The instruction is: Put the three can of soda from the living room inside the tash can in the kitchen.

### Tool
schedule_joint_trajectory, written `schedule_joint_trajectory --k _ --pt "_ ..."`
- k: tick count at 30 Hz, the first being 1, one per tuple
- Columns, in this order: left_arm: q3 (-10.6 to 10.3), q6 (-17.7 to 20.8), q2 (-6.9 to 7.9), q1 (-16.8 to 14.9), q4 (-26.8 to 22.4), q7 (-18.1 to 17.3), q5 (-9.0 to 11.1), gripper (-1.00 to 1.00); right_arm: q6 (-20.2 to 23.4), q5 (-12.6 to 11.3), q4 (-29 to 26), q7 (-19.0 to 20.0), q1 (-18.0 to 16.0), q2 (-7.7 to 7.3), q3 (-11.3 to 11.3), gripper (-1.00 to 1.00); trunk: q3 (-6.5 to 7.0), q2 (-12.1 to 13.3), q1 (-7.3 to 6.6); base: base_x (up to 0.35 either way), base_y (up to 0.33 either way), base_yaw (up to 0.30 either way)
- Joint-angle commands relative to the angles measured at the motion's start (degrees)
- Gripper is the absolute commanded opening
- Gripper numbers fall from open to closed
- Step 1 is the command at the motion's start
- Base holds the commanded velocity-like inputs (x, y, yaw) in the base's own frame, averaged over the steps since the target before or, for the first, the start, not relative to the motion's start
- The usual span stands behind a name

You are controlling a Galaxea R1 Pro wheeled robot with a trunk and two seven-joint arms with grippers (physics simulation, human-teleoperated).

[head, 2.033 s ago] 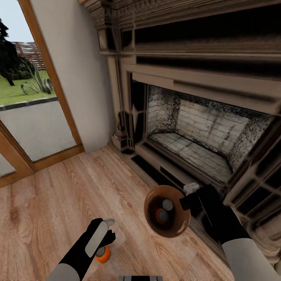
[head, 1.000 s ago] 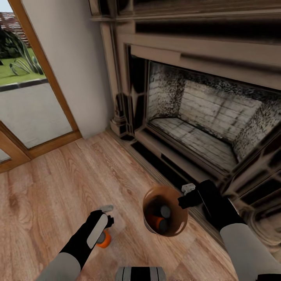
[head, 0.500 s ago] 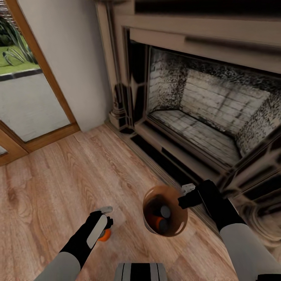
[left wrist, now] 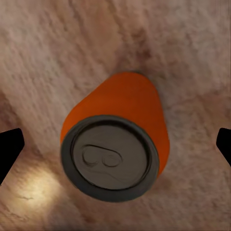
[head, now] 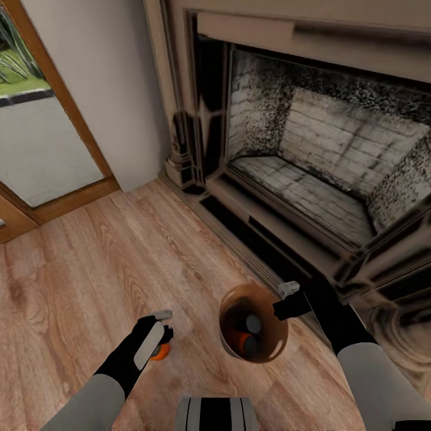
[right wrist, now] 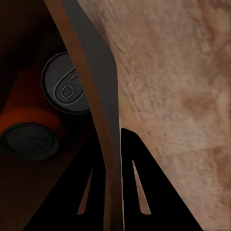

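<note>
Fireplace (head: 311, 173) brickwork and its dark carved surround took up the far right of the head view, with light wood floor (head: 90, 275) in front and a glass door (head: 36, 149) at far left. The left gripper (head: 160, 335) hung over an orange soda can (head: 159, 351) standing upright on the floor near the robot; in the left wrist view the can (left wrist: 113, 144) sat between the two dark fingertips, which stood wide apart and clear of it. To the right, the right gripper (head: 286, 302) pinched the rim of the trash can (head: 268, 350), one finger inside the wall and one outside. Two more cans (right wrist: 45, 115) lay inside its brown interior.
</note>
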Motion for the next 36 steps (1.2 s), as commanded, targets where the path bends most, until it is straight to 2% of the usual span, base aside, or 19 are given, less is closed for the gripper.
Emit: schedule_joint_trajectory --k 1,15,20,25,26,36 --pt "0.0 0.0 0.01 -0.01 0.03 -0.03 -0.02 1.0 0.64 -1.54 -0.01 0.32 -0.02 0.01 -0.03 -1.0 -0.22 -0.02 0.02 0.0 0.0 0.0" --pt "0.0 -0.04 0.02 -0.03 0.12 -0.18 0.0 1.0 0.64 -1.54 -0.02 0.32 -0.02 0.01 -0.04 -1.0 -3.33 -0.21 0.38 0.0 0.0 0.0" --pt "-0.16 -2.48 0.01 0.13 0.12 -0.2 -0.33 1.0 0.64 -1.54 -0.02 0.32 0.04 0.01 -0.04 -1.0 -3.33 -0.21 0.38 0.0 0.0 0.0" --pt "-0.22 -3.11 0.12 0.29 0.12 -0.27 -0.41 1.0 0.64 -1.54 -0.02 0.32 0.01 0.01 -0.07 -1.0 -3.33 -0.21 0.38 0.0 0.0 0.0" --pt "-0.24 -3.16 0.24 0.32 0.12 -0.35 -0.42 -1.0 0.64 -1.54 -0.02 0.32 0.0 0.01 -0.06 -1.0 -3.33 -0.21 0.38 0.0 0.0 0.0" --pt "-0.1 -3.22 0.76 0.3 2.35 -2.61 -0.01 -1.0 0.64 -1.54 -0.02 0.32 -0.02 -0.16 -0.1 -1.0 -3.33 -0.21 0.38 0.0 0.0 0.0"
